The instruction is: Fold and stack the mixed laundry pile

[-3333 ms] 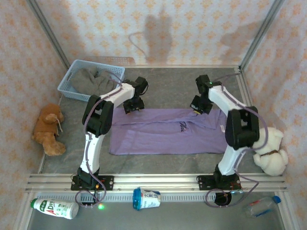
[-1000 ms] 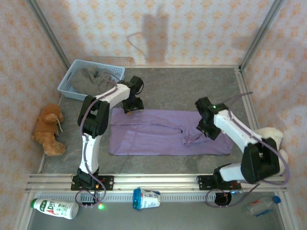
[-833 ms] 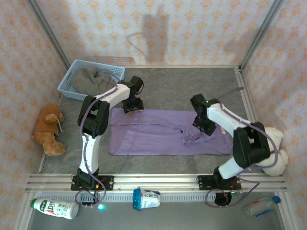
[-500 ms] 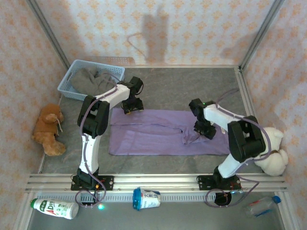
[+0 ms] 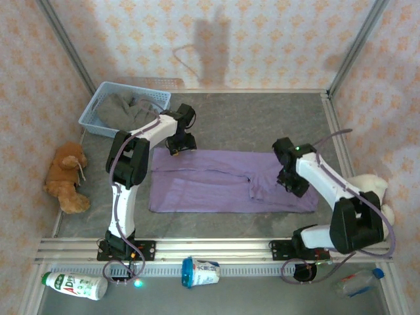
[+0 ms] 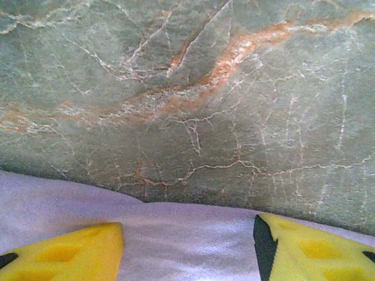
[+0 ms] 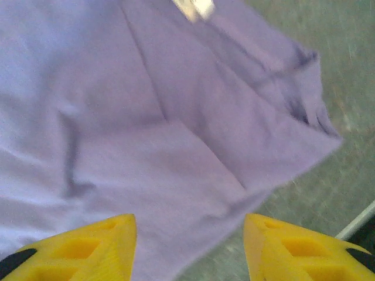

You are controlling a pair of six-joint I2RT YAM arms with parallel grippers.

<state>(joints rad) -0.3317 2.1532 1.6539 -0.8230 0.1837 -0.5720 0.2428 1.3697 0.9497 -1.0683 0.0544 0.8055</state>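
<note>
The lavender T-shirt point(image 5: 216, 184) lay spread across the middle of the bench point(image 5: 249, 118), with a bunched fold point(image 5: 259, 187) turned in right of its centre. The grey top point(image 5: 125, 108) sat heaped in the light blue basket point(image 5: 88, 121) at the far left corner, not yet handled.

The left gripper point(image 5: 180, 146) was at the shirt's far left edge. Its yellow fingers point(image 6: 76, 252) were spread, with flat cloth between them and nothing pinched. The right gripper point(image 5: 293, 184) hung over the shirt's right part, also spread and holding nothing, above a creased double layer.

The step in hand looked to be folding in the right side. To do it well, the right gripper should probably come down on the outer right edge, not the middle of the panel, and take both layers in 1 pinch. A low lift and a straight carry toward the centre would limit bunching. The left gripper could press the far edge down so the thin cloth does not drag.
</note>
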